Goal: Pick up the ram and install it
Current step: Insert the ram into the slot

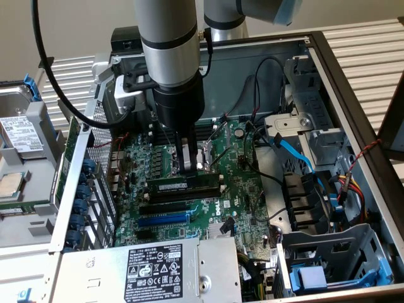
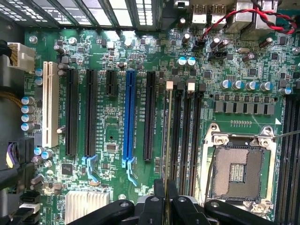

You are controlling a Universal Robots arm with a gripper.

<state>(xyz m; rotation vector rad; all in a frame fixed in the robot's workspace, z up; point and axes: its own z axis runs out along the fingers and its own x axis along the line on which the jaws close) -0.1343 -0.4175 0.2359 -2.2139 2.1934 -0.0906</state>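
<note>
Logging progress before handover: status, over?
Tool shut on ram. Ram on edge, lined along slot; seating unclear. Socket beside, apart.

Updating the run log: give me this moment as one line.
claw: shut on ram | ram: on edge, at memory slots beside CPU socket | seated: cannot tell

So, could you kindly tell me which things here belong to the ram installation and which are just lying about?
Job: gripper, shut on the thin dark-green ram stick; long black plastic memory slots.
Lying about: blue expansion slot; empty metal processor socket; silver hard drive.
</note>
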